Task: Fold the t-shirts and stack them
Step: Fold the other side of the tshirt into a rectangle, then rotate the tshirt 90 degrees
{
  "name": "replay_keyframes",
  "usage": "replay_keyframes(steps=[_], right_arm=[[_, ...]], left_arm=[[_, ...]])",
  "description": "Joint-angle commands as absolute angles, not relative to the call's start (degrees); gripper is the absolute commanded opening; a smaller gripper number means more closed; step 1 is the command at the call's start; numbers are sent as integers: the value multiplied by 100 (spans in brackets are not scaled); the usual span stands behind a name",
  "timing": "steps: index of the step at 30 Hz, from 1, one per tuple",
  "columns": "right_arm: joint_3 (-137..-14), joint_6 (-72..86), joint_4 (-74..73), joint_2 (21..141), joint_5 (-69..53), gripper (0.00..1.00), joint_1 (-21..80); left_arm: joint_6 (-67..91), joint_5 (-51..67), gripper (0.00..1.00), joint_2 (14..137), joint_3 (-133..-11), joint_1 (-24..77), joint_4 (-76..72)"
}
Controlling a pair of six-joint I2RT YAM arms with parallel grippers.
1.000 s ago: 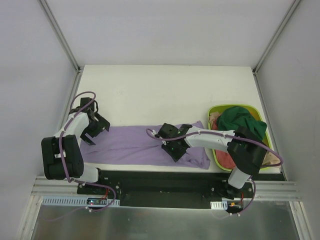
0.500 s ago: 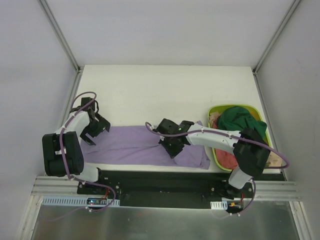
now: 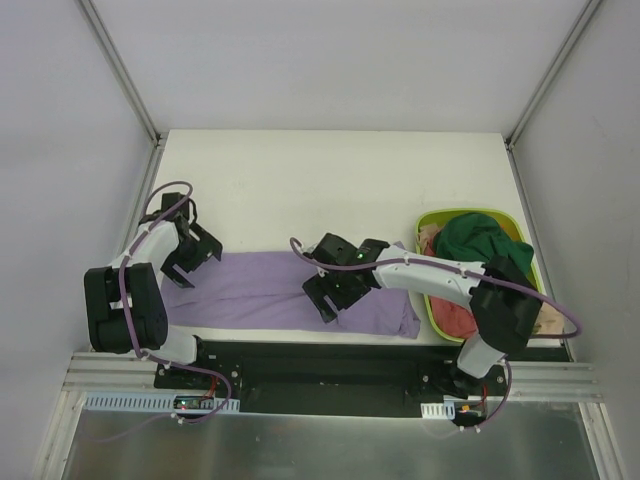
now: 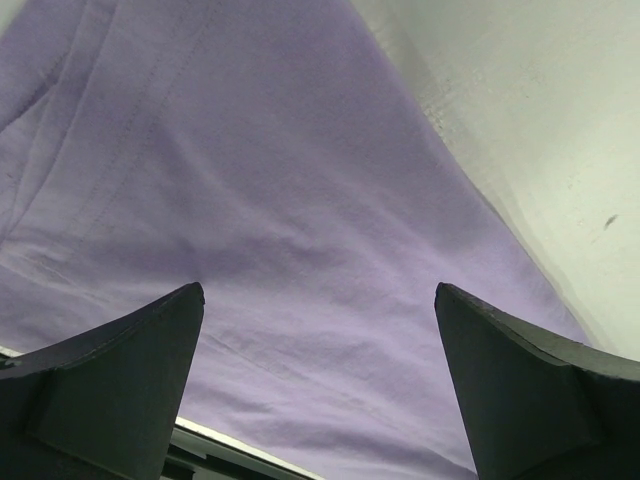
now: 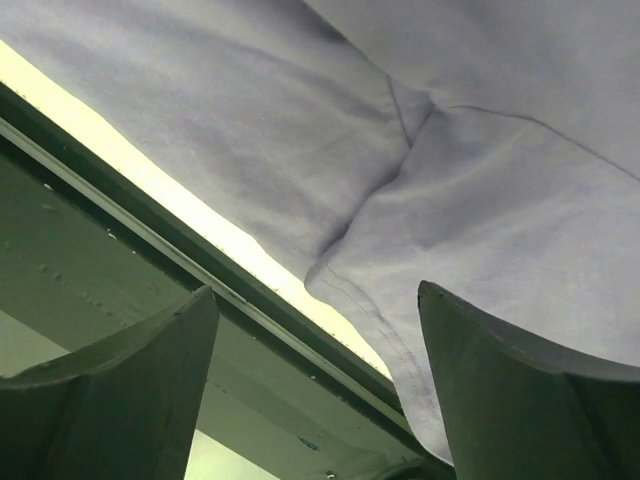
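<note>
The lavender t-shirt (image 3: 260, 290) lies flat on the white bench (image 3: 330, 180), close to the near edge and in front of both arm bases. It is folded into a long narrow band whose long axis runs left to right, parallel to that edge. Its left end reaches under the left gripper (image 3: 187, 268), and its right end stops just short of the lime-green basket (image 3: 468, 211). The right end spreads a little wider than the rest. Which end holds the collar cannot be told.

The left gripper hovers over the left end of the band with its jaws spread wide and nothing between them. In the left wrist view the two dark fingers (image 4: 110, 390) frame smooth purple cloth, with bare bench surface off to one side.

The right gripper (image 3: 322, 303) sits over the middle of the band, at its near long edge. Its jaws are parted and released, holding nothing. The right wrist view shows a stitched hem (image 5: 360, 300) and a fold seam between the fingers (image 5: 520, 390), with the lit bench edge and the dark mounting rail (image 5: 100, 270) beside the cloth.

The basket stands at the right side of the bench. It holds a crumpled dark green t-shirt (image 3: 480, 240) heaped on top and a red-pink t-shirt (image 3: 455, 318) showing along its near-left side.
</note>
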State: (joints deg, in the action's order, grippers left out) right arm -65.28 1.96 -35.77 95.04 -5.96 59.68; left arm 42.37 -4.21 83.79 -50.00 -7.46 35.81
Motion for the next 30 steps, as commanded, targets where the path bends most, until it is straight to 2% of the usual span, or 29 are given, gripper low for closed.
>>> replay_keyframes(steps=[1, 3, 6, 9, 12, 16, 22, 27, 30], right_arm=[[-6636, 254, -3647, 8738, -37, 88, 5985], [-6496, 412, -3604, 8395, 403, 97, 5950], [-6084, 1026, -3507, 7894, 571, 96, 5731], [-5469, 1816, -3183, 7761, 98, 96, 5362], [-4871, 2442, -2753, 7866, -298, 96, 5011], [-4754, 2558, -2400, 8322, -351, 96, 4423], [-5860, 2268, -2127, 9937, 71, 96, 3684], [-7134, 2048, -2057, 11318, -896, 96, 2937], [-8493, 1907, -2301, 12126, -1203, 96, 2541]], left_arm=[[4210, -9, 99, 8244, -5229, -651, 3595], [4210, 210, 99, 8174, -5282, -450, 3568], [4183, 281, 99, 8112, -5335, -18, 3551], [4192, 316, 99, 8121, -5142, 482, 3393], [4210, 360, 99, 8296, -4905, 641, 3200], [4157, 273, 99, 8630, -4930, 642, 3164], [4210, 35, 99, 8938, -5097, 642, 3146], [4648, 316, 99, 8799, -5213, 737, 3305], [5070, 123, 99, 8570, -5046, 1028, 3305]])
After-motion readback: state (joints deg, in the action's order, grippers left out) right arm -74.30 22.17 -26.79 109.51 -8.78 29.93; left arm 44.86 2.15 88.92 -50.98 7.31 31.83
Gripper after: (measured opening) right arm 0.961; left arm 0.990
